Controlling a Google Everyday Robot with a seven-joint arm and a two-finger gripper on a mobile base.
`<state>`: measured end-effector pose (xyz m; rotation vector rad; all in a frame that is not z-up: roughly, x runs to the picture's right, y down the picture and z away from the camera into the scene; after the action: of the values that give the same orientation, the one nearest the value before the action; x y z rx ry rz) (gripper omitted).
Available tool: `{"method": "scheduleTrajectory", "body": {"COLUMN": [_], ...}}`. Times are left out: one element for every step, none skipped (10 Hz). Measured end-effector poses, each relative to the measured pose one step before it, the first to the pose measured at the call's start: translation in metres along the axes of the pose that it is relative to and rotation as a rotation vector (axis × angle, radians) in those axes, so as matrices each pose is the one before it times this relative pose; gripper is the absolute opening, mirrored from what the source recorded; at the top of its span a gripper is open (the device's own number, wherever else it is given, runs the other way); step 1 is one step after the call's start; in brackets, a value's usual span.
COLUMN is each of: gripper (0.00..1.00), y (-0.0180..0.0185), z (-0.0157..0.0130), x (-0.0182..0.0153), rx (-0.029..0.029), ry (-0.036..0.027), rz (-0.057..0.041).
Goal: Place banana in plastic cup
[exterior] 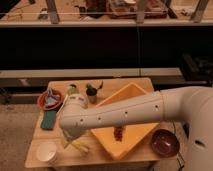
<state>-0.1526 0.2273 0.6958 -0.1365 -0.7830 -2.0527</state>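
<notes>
The pale-yellow banana [80,146] lies on the wooden table [100,156] near its front left, just under the end of my white arm. The light-green plastic cup [73,90] stands at the back of the table, left of a dark pot with leaves, partly hidden by my arm. My gripper [70,139] hangs low over the table right at the banana's left end, mostly hidden by the wrist.
A white cup [47,151] stands at the front left corner. A green sponge block [48,120] and a red bowl [50,99] are at the left. A dark pot with leaves [91,93], a yellow tray [127,127] and a dark maroon bowl [165,142] lie to the right.
</notes>
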Motion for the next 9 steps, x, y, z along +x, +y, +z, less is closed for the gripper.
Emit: {"method": "scheduleTrajectory", "body": {"gripper": [0.64, 0.64, 0.64, 0.64, 0.64, 0.64, 0.64, 0.64, 0.64], "y": [0.00828, 0.00736, 0.00537, 0.00100, -0.00238, -0.00084, 0.00088, -0.00078, -0.00223], "z": [0.01221, 0.00666, 0.00341, 0.00522, 0.00653, 0.00234, 0.00415, 0.00697, 0.00258], "x": [0.00161, 0.00260, 0.00245, 0.00358, 0.00568, 0.00280, 0.00130, -0.00009, 0.00098], "rx": [-0.00156, -0.00115, -0.00304, -0.00487, -0.00589, -0.00322, -0.00450, -0.00316, -0.00087], "ry": [-0.00080, 0.00203, 0.00306, 0.00353, 0.00353, 0.00252, -0.00114, -0.00490, -0.00169], "rz": [0.01438, 0.01226, 0.00634, -0.00945, -0.01537, -0.00446, -0.00229, -0.00641, -0.00663]}}
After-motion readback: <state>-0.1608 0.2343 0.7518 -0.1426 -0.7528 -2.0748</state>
